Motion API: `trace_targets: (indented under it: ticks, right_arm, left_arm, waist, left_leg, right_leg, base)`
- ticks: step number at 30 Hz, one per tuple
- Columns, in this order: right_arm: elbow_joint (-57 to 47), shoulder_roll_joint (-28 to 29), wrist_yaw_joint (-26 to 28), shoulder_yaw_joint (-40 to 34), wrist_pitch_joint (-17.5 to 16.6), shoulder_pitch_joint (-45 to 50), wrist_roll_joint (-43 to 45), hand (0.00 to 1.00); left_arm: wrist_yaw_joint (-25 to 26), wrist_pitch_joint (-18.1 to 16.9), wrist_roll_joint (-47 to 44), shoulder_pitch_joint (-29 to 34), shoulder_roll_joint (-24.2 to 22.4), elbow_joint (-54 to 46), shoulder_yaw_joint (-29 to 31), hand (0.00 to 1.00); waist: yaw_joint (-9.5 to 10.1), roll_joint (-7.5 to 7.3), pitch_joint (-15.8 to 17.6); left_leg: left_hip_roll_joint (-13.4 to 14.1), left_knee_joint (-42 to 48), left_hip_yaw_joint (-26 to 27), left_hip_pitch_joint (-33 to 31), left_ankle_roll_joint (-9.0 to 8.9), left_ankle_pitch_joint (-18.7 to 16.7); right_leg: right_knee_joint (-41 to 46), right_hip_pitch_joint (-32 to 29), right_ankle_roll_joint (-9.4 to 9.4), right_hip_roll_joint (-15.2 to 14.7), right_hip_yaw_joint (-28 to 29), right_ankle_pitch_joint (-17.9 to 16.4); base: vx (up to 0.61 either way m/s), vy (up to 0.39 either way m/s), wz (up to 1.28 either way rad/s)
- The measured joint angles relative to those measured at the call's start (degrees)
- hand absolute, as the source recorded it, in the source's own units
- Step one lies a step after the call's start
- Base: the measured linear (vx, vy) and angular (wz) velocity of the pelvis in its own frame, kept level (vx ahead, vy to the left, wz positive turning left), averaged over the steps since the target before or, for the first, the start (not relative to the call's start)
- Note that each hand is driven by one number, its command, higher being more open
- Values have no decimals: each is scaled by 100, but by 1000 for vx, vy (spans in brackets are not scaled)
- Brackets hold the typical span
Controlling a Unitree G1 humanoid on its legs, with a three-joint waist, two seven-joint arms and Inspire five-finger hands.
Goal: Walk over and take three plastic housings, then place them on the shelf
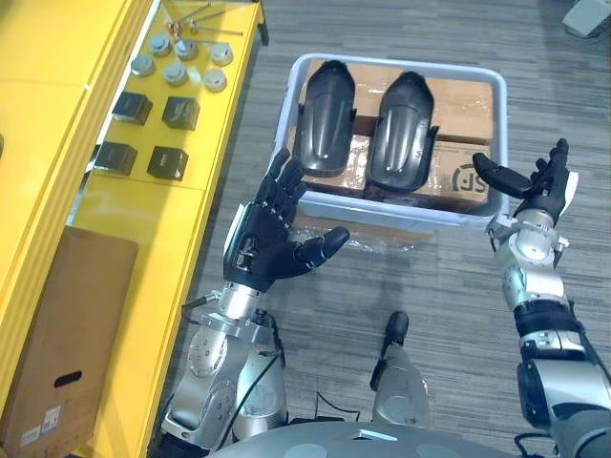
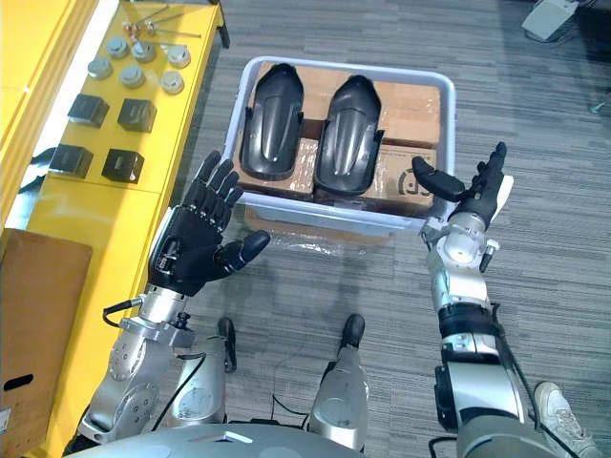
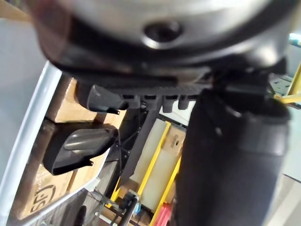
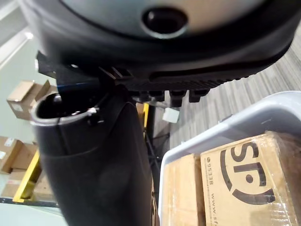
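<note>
One black plastic housing (image 1: pixel 325 119) and a second plastic housing (image 1: pixel 403 129) are lying side by side on cardboard boxes (image 1: pixel 463 105) inside the pale bin (image 1: pixel 401 65) at the upper centre. The left hand (image 1: pixel 267 243) is hovering at the bin's lower left corner, fingers spread wide and holding nothing. The right hand (image 1: pixel 535 186), equally spread and empty, is hovering at its lower right corner.

1. The left hand (image 1: pixel 265 243) is raised, with its fingers straight and spread and its thumb stuck out toward the right hand. It holds nothing.
2. The right hand (image 1: pixel 537 191) is raised and empty, fingers straight, thumb reaching toward the left hand.
3. The left forearm (image 1: pixel 229 334) and right forearm (image 1: pixel 535 286) angle upward, well apart.
</note>
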Motion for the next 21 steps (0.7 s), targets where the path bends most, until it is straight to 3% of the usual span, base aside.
trace_targets:
  ticks: [5,9,14,17,20,21]
  right_arm:
    - [1061,-283,347,392,242,-811,7,100]
    - [1791,-671,640,721,407,-1607,41,100]
    - [2227,-1071,778,1153,633,-2437,-62,100]
    - [2324,-1318,789,1423,690,-2846,-231,100]
    - [2474,-1425,786,1590,970,-3133,-249,100]
    - [2502,-1425,787,1615,1074,-3160,-255,0]
  left_arm:
    - [-75,0,-234,-338,-14,623,-19,100]
    - [-58,0,-248,-569,-99,875,-116,100]
    - [15,0,-278,-675,-142,1159,-343,100]
    - [55,0,-272,-790,-216,1416,-473,100]
    - [98,-4,-448,-798,-226,1471,-480,100]
    - [123,-13,-472,-800,-227,1471,-478,100]
  waist:
    - [121,90,144]
    - [280,259,429]
    - [398,381,527]
    - [461,554,639]
    - [553,605,663]
    - [561,606,664]
  left_leg:
    - [-24,133,-208,-225,5,18]
    - [-29,156,-324,-306,16,36]
    - [-47,156,-410,-474,19,98]
    - [-65,148,-433,-478,44,129]
    - [-83,133,-451,-516,44,166]
    - [-84,133,-462,-540,44,175]
  right_leg:
    - [19,-66,8,4,-135,25]
    - [150,-126,8,3,-213,24]
    - [224,-269,7,-10,-281,24]
    - [393,-340,-8,-49,-287,11]
    - [419,-393,-21,-68,-299,-2]
    - [443,-420,-29,-70,-313,-8]
  base:
    - [-2,11,13]
    - [-30,16,9]
    - [-32,21,8]
    - [-38,28,3]
    - [-39,19,1]
    - [-60,12,10]
